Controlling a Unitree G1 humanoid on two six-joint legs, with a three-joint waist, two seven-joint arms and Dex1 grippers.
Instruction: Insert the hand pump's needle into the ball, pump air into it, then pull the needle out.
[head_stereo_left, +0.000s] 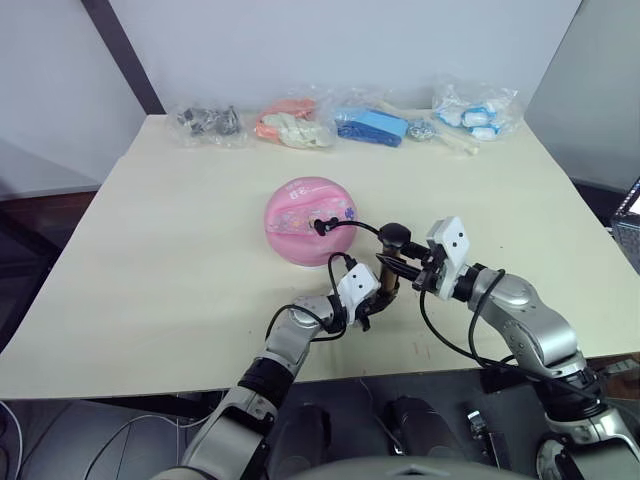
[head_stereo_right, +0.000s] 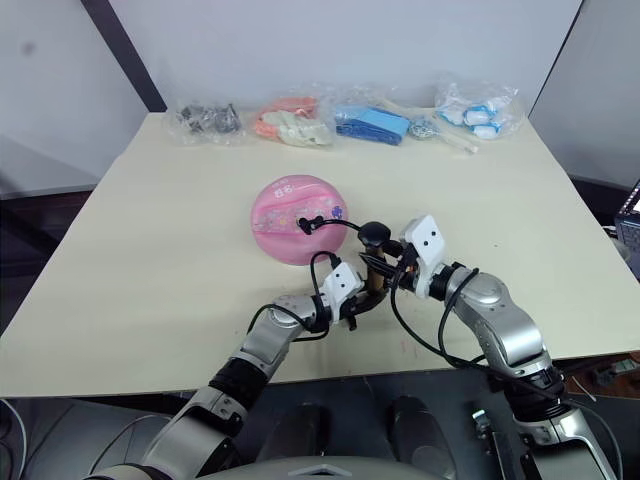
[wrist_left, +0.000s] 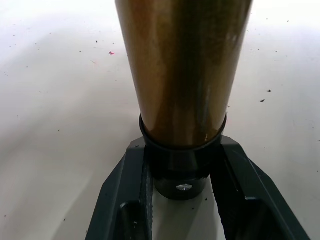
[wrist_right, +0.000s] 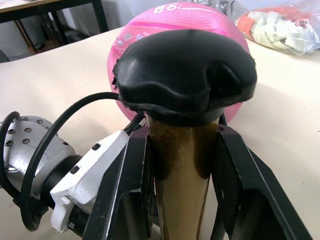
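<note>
Left wrist view: the left gripper (wrist_left: 184, 187) is clamped on the black lower end of the hand pump (wrist_left: 182, 70), one black finger (wrist_left: 125, 200) on each side, the gold-bronze tube rising from between them over the pale table (wrist_left: 50, 100). In the right wrist view the right gripper (wrist_right: 182, 165) grasps the same tube just under its black T-handle (wrist_right: 185, 75), with the left gripper's white housing close beside it. From the head, the pump stands roughly upright between the two grippers near the table's front edge. Its thin black hose (head_stereo_left: 352, 227) arcs from the pump up to the valve of the pink ball (head_stereo_left: 305, 218), which rests on the table just beyond the grippers. The needle itself cannot be made out. Four clear bags (head_stereo_left: 300, 122) lie in a row along the far edge.
</note>
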